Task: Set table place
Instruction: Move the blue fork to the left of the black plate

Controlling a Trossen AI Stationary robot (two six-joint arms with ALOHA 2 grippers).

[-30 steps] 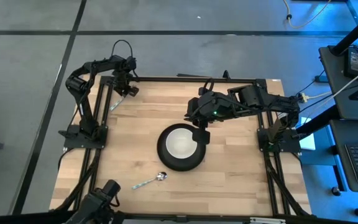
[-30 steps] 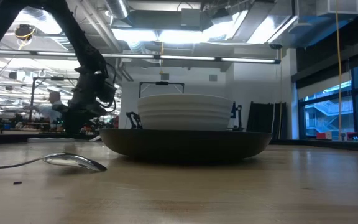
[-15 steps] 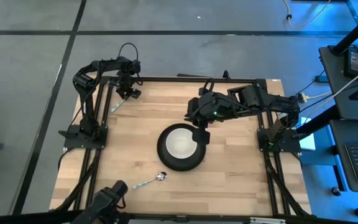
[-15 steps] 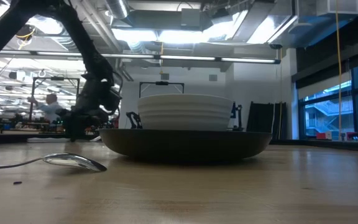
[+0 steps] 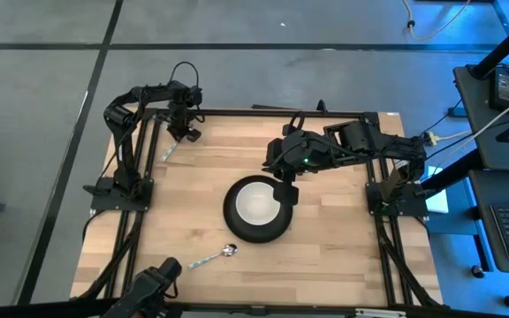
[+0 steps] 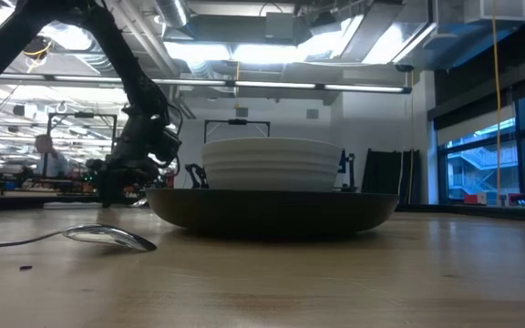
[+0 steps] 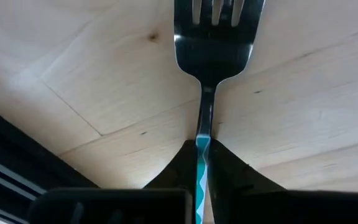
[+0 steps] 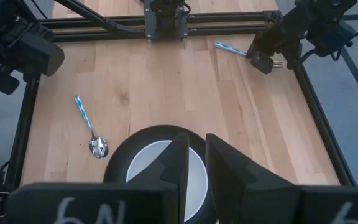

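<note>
1. The tabletop (image 5: 343, 252) of pale wood planks in a thin black frame carries every dish, with both arms reaching in from its left and right sides.
2. A dark plate (image 5: 237, 231) sits near the middle, with a white bowl (image 5: 256, 202) on it.
3. The right hand (image 5: 284, 190) hovers at the plate's far rim; its fingers look nearly closed around nothing, though the wrist view leaves this uncertain.
4. The left hand (image 5: 184, 132) is at the far-left corner, pinched tight on the blue-patterned handle of a fork (image 7: 211, 53).
5. A spoon (image 5: 212, 257) lies near the plate, toward the front edge.
</note>
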